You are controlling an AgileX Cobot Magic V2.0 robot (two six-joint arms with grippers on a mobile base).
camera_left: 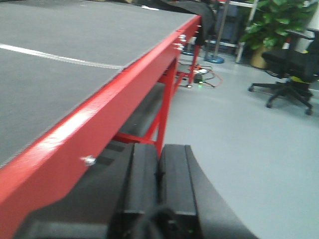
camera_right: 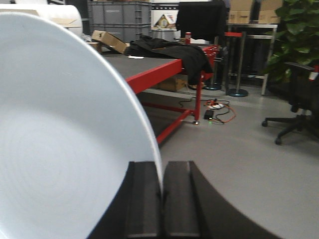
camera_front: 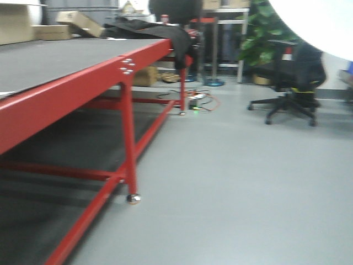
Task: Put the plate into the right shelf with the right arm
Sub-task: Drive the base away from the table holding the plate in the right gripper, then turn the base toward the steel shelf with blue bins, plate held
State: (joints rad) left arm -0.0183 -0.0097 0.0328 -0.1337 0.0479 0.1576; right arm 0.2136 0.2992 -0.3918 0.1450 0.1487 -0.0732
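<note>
The red-framed table (camera_front: 55, 61) carries a black jacket (camera_front: 160, 30) and cardboard boxes (camera_front: 80, 22).

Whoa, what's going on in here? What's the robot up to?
The robot is carrying a white plate. Its right gripper pinches the plate by the rim, out beside the red table. The left gripper is shut and holds nothing. The plate has not reached a shelf yet, and a shelf with boxes shows in the background.
</note>
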